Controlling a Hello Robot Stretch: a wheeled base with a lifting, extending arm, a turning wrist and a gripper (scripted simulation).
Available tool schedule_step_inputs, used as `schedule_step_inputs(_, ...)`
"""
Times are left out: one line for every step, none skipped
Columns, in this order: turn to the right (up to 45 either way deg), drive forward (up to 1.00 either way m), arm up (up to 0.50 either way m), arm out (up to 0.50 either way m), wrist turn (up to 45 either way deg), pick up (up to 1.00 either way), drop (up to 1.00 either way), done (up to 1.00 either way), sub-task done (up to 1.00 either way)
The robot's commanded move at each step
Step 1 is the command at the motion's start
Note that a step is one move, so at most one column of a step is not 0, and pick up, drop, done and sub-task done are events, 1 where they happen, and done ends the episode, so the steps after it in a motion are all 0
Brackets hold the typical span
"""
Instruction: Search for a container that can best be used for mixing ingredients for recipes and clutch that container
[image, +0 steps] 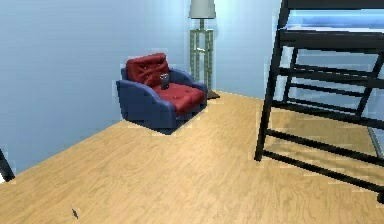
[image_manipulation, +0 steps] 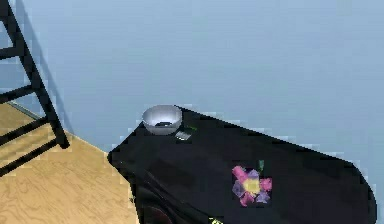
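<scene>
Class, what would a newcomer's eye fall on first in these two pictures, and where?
In the forward view, a blue and red armchair stands left of centre, with a black bunk frame at the right. In the arm side view, a grey bowl sits on the far left corner of a black table.

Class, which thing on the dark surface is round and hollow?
The pale bowl near the dark surface's far corner; the pink flower-like thing lies flat.
</scene>
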Motion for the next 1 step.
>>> schedule_step_inputs(0.0, 0.0, 0.38, 0.0, 0.0, 0.0, 0.0, 0.0, 0.0)
